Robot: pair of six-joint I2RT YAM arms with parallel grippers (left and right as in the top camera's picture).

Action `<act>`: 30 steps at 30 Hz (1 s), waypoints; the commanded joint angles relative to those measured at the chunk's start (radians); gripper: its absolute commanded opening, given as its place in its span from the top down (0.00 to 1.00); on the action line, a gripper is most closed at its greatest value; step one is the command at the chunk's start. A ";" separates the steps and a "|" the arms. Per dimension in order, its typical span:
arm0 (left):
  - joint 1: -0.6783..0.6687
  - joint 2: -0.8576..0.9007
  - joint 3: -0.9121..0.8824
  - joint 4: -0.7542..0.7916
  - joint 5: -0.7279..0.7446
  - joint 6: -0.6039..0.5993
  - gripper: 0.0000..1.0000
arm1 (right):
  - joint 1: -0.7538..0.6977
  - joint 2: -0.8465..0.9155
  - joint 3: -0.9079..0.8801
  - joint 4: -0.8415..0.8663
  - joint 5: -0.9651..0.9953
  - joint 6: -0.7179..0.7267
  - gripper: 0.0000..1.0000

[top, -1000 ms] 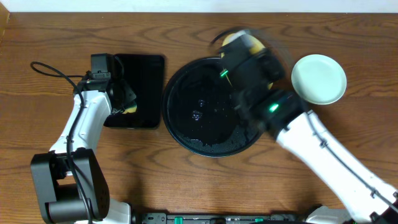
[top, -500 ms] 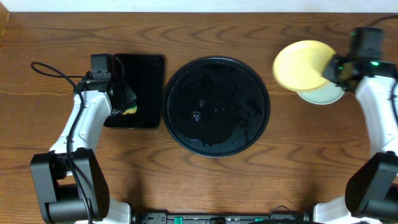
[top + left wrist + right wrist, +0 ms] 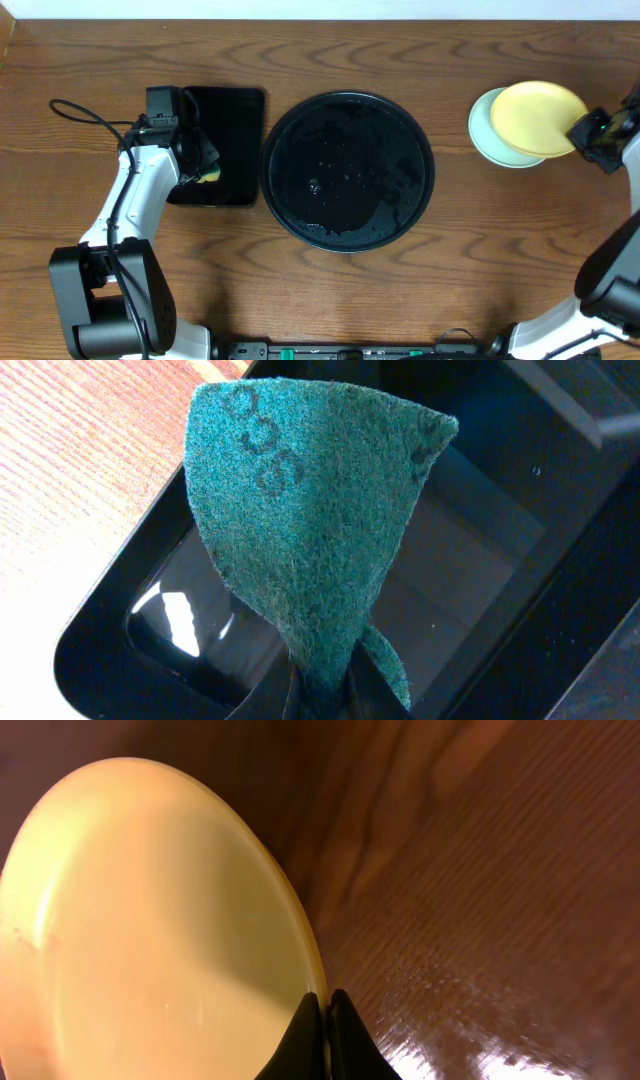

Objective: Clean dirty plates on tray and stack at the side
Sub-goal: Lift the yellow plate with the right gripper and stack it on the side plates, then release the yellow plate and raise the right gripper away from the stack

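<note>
The pale yellow plate hangs over the right part of a mint plate that lies on the table at the far right. My right gripper is shut on the yellow plate's right rim. In the right wrist view its fingertips pinch the edge of that plate, which is tilted. The round black tray sits mid-table, wet, with no plate on it. My left gripper stays over the rectangular tray, shut on a green scouring pad.
The small rectangular black tray lies left of the round tray, under my left gripper. A black cable loops across the table at the far left. Bare wood surrounds the plates at the right.
My right arm has swung from above the round tray to the far right, carrying the yellow plate over the mint plate. The left arm has not moved.
</note>
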 commanded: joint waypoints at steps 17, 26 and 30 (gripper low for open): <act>0.004 0.013 -0.005 0.065 0.127 0.079 0.92 | 0.099 -0.077 0.001 0.047 -0.299 -0.161 0.07; 0.004 0.072 -0.005 0.164 0.175 0.156 0.92 | 0.244 -0.362 0.001 -0.097 -0.261 -0.161 0.04; 0.004 0.144 -0.005 0.204 0.180 0.156 0.91 | 0.331 -0.414 0.000 -0.159 -0.261 -0.162 0.04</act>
